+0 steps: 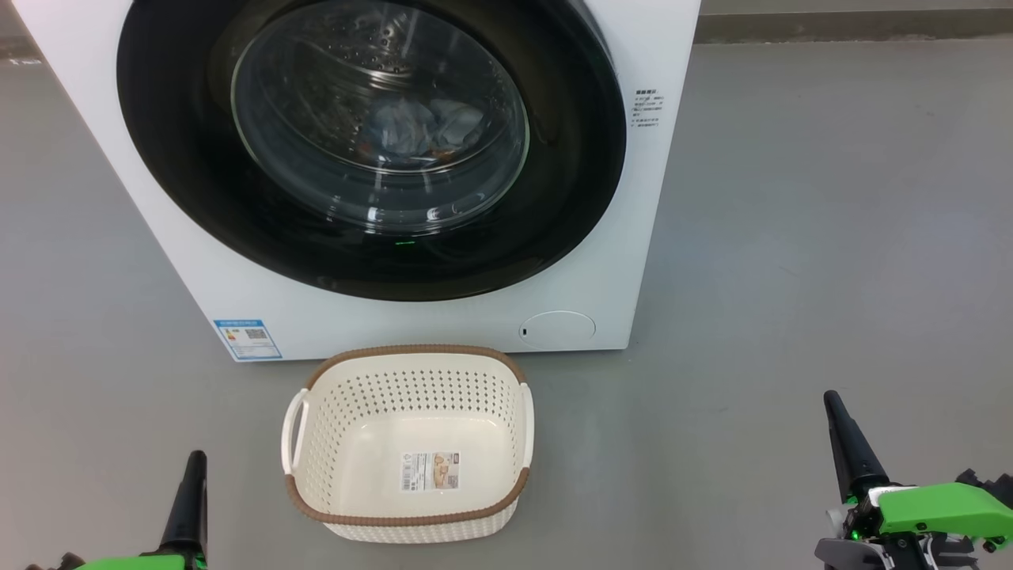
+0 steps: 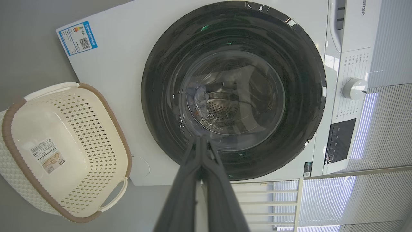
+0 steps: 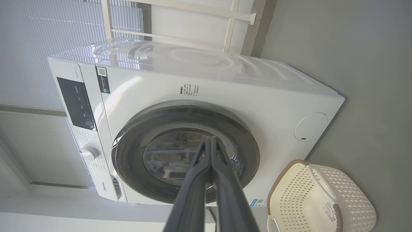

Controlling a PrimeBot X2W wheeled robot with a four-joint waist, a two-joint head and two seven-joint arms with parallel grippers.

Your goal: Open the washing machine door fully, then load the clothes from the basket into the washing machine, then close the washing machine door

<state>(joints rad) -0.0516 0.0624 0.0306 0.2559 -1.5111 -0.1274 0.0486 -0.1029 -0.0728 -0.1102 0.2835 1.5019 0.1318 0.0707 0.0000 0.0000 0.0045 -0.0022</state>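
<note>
Ahead of both grippers, well beyond their fingertips, we see the big white box-shaped front-loading washing machine. Its large round glossy black door with the bulging clear glass window lies against the front panel and looks closed. From here we cannot tell whether the latch has caught.

On the grey floor, between the two grippers and a little forward of them, sits the small cream-white perforated plastic basket with a brown woven-look rim. It lies nearer the left gripper than the right and just in front of the machine's base. Nothing lies in it, and the label sticker on its floor is in plain sight.

The light-blue and pale clothes lie far ahead of the fingertips, low in the steel drum behind the glass. Their print is too dim for us to make out.

The left gripper has its two long dark fingers pressed together on nothing, pointing toward the door. The right gripper is likewise pinched closed and empty, and both are well apart from the machine and the basket.

We judge the closing step done, or all but done. The next move calls for little: at most a flat push on the door's black ring to seat the latch.
</note>
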